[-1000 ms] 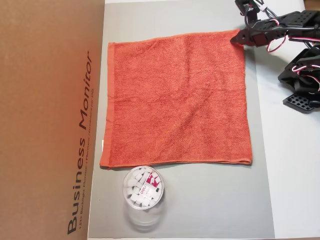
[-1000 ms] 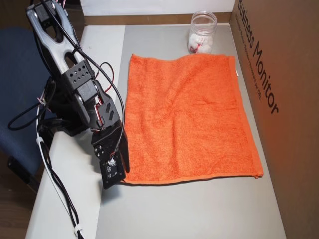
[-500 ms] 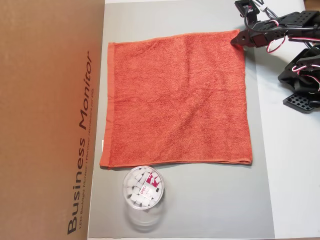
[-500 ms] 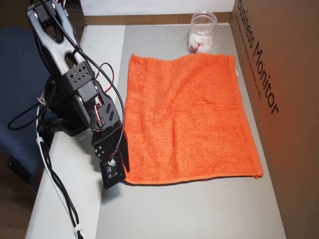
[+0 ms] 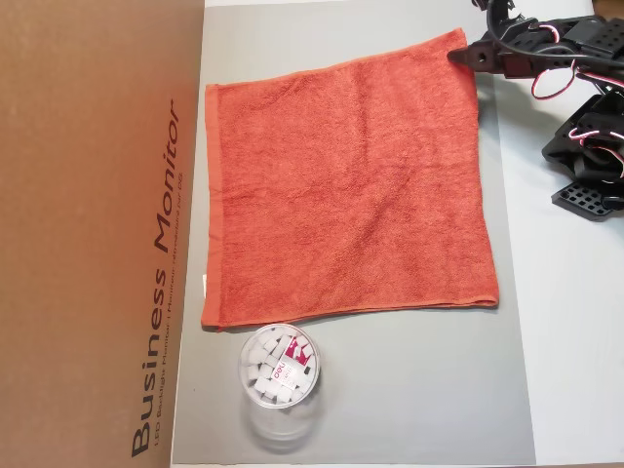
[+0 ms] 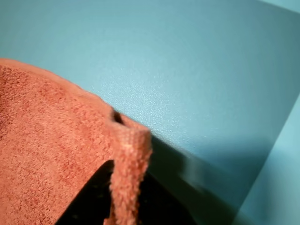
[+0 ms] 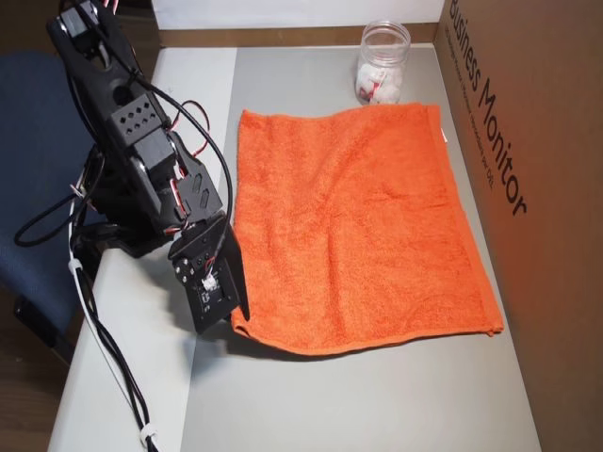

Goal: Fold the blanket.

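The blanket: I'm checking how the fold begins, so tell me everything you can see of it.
The blanket is an orange-red, fuzzy terry cloth, roughly square with hemmed edges and a small white tag on one side. It lies spread nearly flat on the grey mat, slightly skewed. One corner is pinched in the tool and raised off the mat; the wrist view shows that corner curled over a dark finger. Its opposite edge lies close to the clear jar and the cardboard box.
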`<action>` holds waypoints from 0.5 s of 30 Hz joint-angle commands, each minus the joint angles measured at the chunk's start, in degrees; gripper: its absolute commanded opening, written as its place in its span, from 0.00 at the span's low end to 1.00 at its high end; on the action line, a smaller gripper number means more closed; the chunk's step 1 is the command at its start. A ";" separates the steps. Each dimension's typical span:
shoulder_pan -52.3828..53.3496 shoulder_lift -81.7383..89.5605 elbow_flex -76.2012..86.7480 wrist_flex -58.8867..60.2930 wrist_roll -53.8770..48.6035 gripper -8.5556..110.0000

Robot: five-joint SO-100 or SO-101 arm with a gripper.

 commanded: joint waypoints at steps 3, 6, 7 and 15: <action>0.35 9.67 -2.37 5.62 -1.05 0.07; -0.44 15.47 -2.46 8.44 -3.52 0.07; -0.53 17.40 -2.46 9.23 -3.96 0.07; -5.36 25.05 -6.06 10.28 -3.96 0.07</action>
